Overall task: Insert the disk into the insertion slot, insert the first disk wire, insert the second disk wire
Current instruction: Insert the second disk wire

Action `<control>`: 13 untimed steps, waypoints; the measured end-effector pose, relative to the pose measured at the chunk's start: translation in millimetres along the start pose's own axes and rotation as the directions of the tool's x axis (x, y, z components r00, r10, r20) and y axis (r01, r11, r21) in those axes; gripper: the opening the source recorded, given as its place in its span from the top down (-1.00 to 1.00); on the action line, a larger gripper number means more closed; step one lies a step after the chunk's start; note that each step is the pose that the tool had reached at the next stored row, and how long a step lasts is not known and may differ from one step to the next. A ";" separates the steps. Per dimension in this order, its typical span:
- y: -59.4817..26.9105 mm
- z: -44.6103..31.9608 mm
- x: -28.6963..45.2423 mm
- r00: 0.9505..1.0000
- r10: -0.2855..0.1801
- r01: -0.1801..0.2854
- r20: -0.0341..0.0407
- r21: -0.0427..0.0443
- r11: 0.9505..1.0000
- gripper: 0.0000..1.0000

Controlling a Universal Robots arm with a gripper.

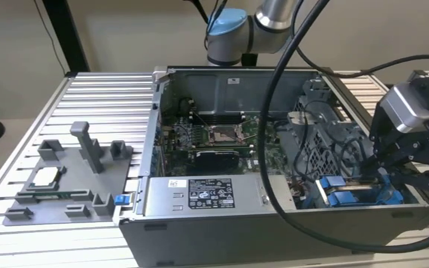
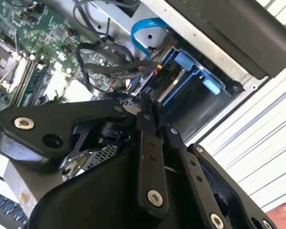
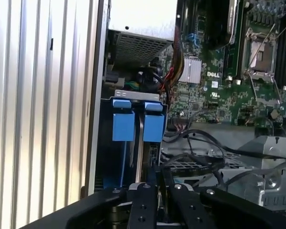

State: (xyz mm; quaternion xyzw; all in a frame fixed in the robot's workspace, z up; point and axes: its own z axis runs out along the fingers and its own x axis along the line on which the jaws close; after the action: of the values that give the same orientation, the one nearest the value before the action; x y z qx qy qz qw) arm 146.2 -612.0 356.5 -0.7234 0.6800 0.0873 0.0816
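An open computer case (image 1: 274, 167) is seen lying on a ribbed aluminium table (image 1: 87, 111), with the motherboard (image 1: 218, 137) exposed inside and the grey power supply box (image 1: 199, 195) set along the near wall. At the exterior view's right, the gripper (image 1: 390, 173) is lowered into the corner of the case, directly above the insertion slot (image 1: 348, 195) — a bay marked by bright blue plastic rails.

In the first wrist view, two blue tabs (image 3: 136, 119) are seen side by side at the end of the insertion slot (image 3: 107, 143), and a thin silver edge standing between them is taken to be the disk (image 3: 139, 143), seated in the bay within its blue carrier. In the second wrist view the disk (image 2: 174, 81) appears as a silver slab inside the blue frame of the slot (image 2: 200, 71), with a light blue flat cable (image 2: 143, 28) and a bundle of black wires (image 2: 105, 67) curving nearby.

The jaws are seen pressed close together in both wrist views, the black fingers (image 3: 152, 200) lying almost parallel with only a narrow gap; whether something thin is pinched between them cannot be told. The gripper (image 2: 145, 107) is held just beside the black wires, next to the bay.

On the table at the exterior view's left, a grey plastic tray (image 1: 65, 184) with upright pegs is placed well apart from the case.
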 end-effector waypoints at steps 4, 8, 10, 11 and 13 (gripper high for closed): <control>5.5 0.9 -0.7 0.999 -0.007 0.009 -0.043 0.033 0.999 1.00; 13.6 2.2 -2.1 0.999 -0.004 0.006 -0.051 0.040 0.999 1.00; 14.8 2.6 -3.8 0.999 -0.001 0.003 -0.052 0.043 0.999 1.00; 14.7 3.1 -5.2 0.999 0.001 0.001 -0.052 0.044 0.999 1.00; 14.6 4.1 -7.9 0.999 0.004 -0.002 -0.052 0.048 0.999 1.00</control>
State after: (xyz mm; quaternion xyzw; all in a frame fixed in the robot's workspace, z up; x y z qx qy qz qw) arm 131.1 -604.3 354.4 -0.7223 0.6848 0.0524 0.0810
